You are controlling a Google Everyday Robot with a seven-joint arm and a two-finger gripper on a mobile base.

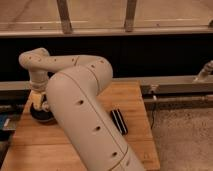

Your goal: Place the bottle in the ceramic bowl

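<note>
The robot's large white arm (82, 107) bends across the wooden desk (132, 102) and reaches down over the ceramic bowl (41, 116), which sits near the desk's left edge. The tool (38, 101) hangs directly above the bowl, mostly hidden by the arm. A yellowish part of the tool shows, just above the bowl's rim; the bottle cannot be made out. A flat black striped bar (119, 121) lies right of the bowl, well apart.

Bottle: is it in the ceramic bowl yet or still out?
Cannot tell. The pincer sits right over the ceramic bowl at the table's left edge, hiding the bottle.
</note>
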